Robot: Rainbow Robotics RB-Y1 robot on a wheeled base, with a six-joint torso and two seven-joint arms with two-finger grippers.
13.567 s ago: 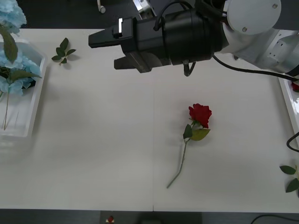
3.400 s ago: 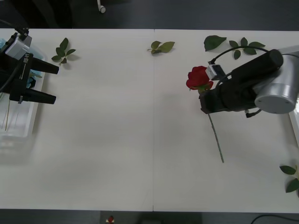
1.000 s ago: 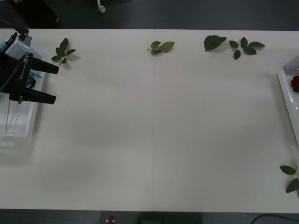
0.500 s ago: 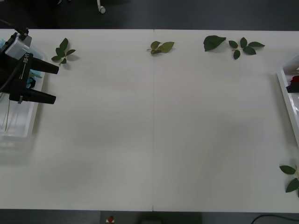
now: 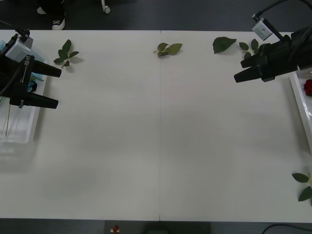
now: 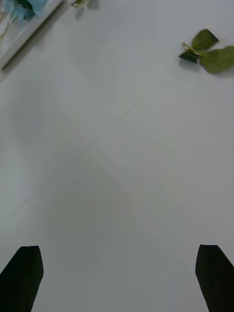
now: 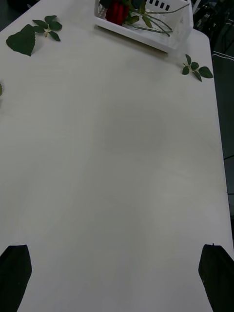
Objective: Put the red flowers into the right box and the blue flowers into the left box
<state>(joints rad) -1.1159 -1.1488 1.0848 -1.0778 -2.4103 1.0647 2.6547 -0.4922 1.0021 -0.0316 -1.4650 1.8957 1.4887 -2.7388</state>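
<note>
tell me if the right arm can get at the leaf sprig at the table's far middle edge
Probably yes: the right gripper is open and empty, and only bare table lies between it and the sprig.

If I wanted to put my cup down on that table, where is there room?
The whole middle of the table is bare, from the left gripper across to the right gripper and down to the near edge. Leaf sprigs dot the far edge; the left box and right box hold flowers.
</note>
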